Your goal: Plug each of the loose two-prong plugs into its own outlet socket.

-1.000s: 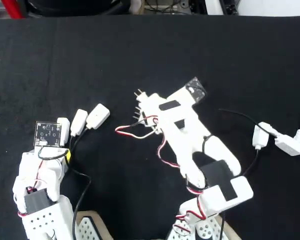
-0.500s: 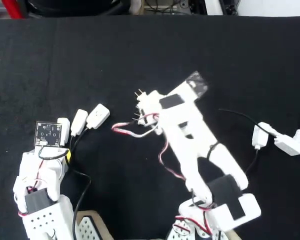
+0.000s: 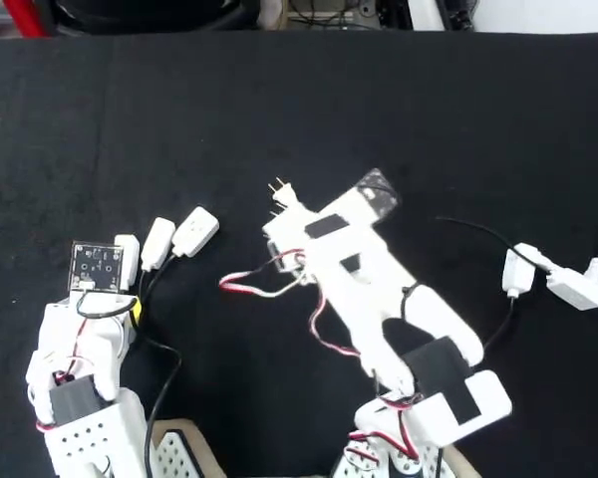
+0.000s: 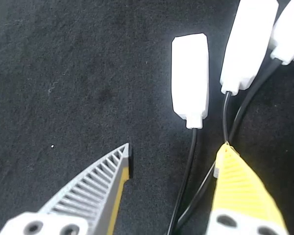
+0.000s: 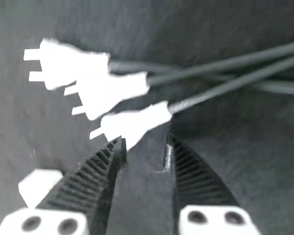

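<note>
The high camera looks steeply down over the black cloth-covered table (image 3: pixel 279 90) from its near side. The left wrist camera, close above the cloth, shares with it the white oblong sockets (image 4: pixel 190 78) at near left. The right wrist camera shares the white two-prong plugs (image 5: pixel 120 88) at centre.

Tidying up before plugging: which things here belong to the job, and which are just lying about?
Job: three two-prong plugs, three outlet sockets, possibly the white cabled pieces at the right.
Lying about: red object beyond the table, cables there.
</note>
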You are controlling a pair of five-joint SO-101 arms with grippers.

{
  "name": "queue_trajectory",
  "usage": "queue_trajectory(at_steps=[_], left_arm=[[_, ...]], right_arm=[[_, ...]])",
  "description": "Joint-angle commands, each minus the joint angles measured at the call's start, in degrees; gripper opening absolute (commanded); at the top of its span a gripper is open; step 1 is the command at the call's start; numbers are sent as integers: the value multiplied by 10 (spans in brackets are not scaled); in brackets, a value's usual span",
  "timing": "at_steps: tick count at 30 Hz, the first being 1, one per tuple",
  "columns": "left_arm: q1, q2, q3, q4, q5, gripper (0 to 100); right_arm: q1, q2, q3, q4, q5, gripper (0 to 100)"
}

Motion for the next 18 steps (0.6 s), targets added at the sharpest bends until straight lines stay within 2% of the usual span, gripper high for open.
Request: queue_trajectory(at_steps=[1, 6, 12, 18], left_arm=[[7, -7, 10, 0, -3, 275], [7, -7, 10, 0, -3, 275], [7, -7, 10, 0, -3, 275], [7, -7, 10, 0, -3, 275]], right_arm=[[40, -1, -6, -4, -8, 127], [32, 0, -6, -33, -9, 127], [-49, 33, 2, -98, -8, 128], [-34, 129, -83, -35, -30, 127]])
